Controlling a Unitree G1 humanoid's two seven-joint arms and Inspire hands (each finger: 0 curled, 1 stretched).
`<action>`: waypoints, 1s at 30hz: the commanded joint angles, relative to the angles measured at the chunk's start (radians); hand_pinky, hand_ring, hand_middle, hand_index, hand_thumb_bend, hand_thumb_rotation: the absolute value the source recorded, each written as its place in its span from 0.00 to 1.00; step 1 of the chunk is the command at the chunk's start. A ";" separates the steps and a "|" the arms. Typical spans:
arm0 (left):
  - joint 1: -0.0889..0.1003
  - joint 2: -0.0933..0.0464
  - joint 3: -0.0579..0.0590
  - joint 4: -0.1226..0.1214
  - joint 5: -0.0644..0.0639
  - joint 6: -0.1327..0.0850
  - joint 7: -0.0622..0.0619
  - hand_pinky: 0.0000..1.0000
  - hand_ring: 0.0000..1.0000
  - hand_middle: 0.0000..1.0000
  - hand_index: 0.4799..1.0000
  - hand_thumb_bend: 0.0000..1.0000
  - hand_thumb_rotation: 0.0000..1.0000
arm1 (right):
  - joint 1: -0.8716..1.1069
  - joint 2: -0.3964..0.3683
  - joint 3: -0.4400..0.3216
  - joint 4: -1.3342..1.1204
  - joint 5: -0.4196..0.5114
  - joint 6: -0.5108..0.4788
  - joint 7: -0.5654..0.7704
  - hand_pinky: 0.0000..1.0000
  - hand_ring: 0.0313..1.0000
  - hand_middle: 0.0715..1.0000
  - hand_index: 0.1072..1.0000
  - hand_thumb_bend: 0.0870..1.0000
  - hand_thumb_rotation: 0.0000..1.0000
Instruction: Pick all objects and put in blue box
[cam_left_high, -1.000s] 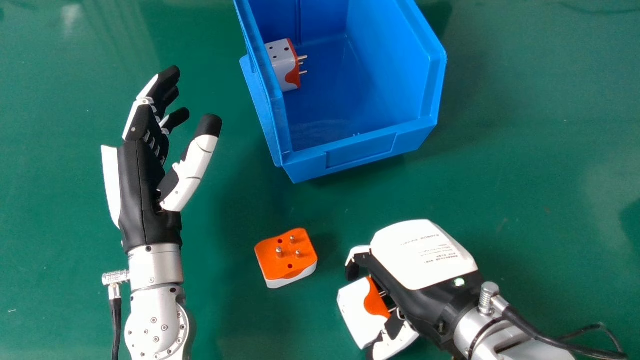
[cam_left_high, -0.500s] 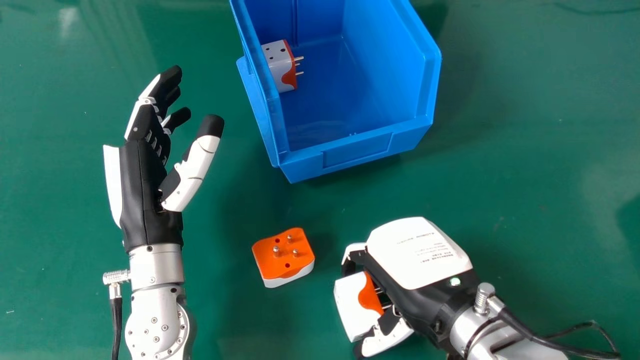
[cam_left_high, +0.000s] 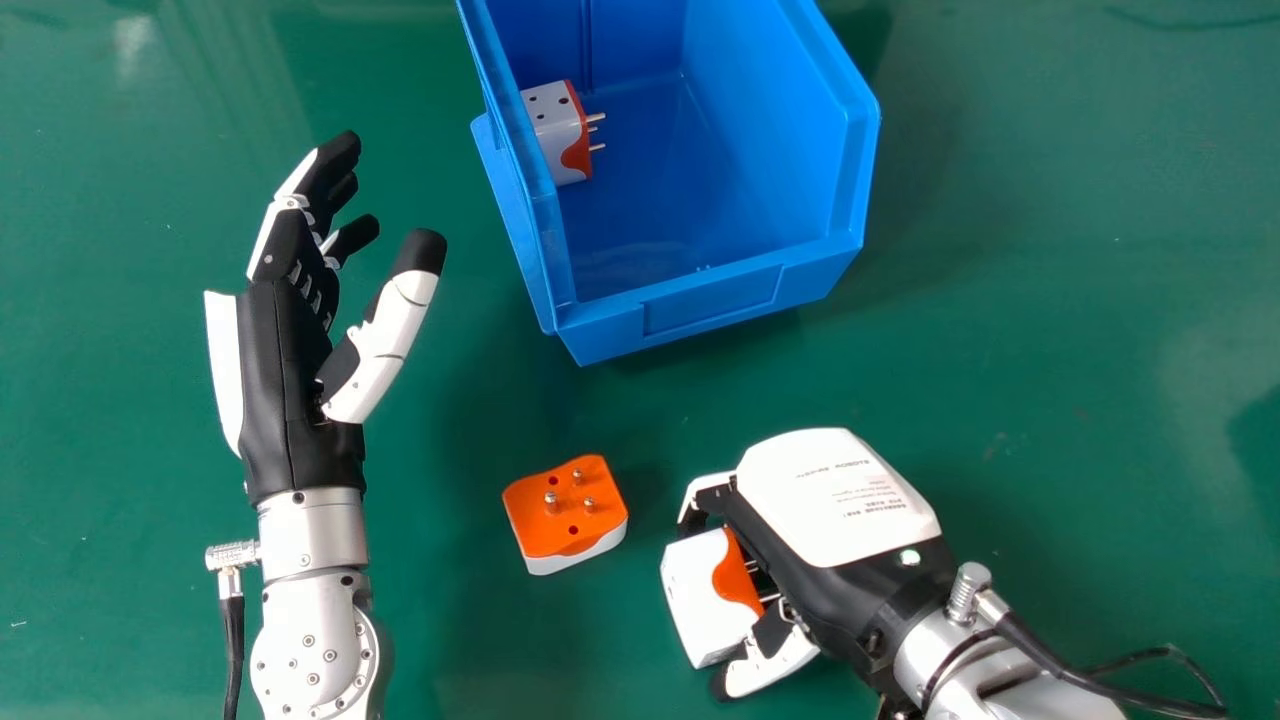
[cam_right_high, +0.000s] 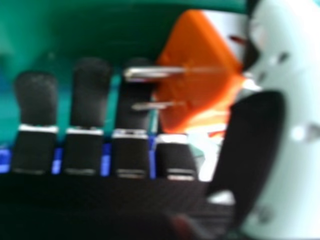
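Note:
My right hand (cam_left_high: 835, 500) is at the lower right of the head view, curled round a white and orange plug adapter (cam_left_high: 708, 600) with its pins toward the palm. In the right hand view the held adapter (cam_right_high: 200, 65) sits between the thumb and fingers of my right hand (cam_right_high: 255, 145). A second adapter (cam_left_high: 565, 510) lies on the table, orange face and pins up, left of that hand. Another adapter (cam_left_high: 560, 135) lies inside the blue box (cam_left_high: 710, 305) against its left wall. My left hand (cam_left_high: 290, 370) stands open left of the box.
The green table (cam_left_high: 1050, 330) extends around everything. The box stands at the top centre, beyond the loose adapter. A black cable (cam_left_high: 1060, 655) trails from the right wrist, and another (cam_left_high: 233, 640) runs beside the left forearm.
My right hand has moved slightly left and up in the head view, carrying the adapter. The whole scene has shifted a little to the left; the left hand stays put.

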 joint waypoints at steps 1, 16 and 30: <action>0.002 -0.007 -0.005 -0.011 0.006 -0.011 0.007 0.81 0.88 0.87 0.63 0.77 0.53 | 0.012 -0.006 0.014 0.031 0.027 -0.018 0.019 0.10 0.15 0.44 0.45 0.49 0.02; 0.006 -0.002 -0.008 -0.003 0.000 -0.018 0.007 0.81 0.88 0.87 0.63 0.76 0.52 | 0.013 -0.015 0.004 0.004 0.082 -0.008 0.046 0.10 0.14 0.43 0.43 0.48 0.00; 0.007 -0.004 -0.009 -0.006 0.001 -0.017 0.010 0.80 0.88 0.87 0.62 0.75 0.52 | 0.036 -0.019 -0.020 -0.012 0.083 -0.057 -0.121 0.10 0.15 0.43 0.43 0.48 0.00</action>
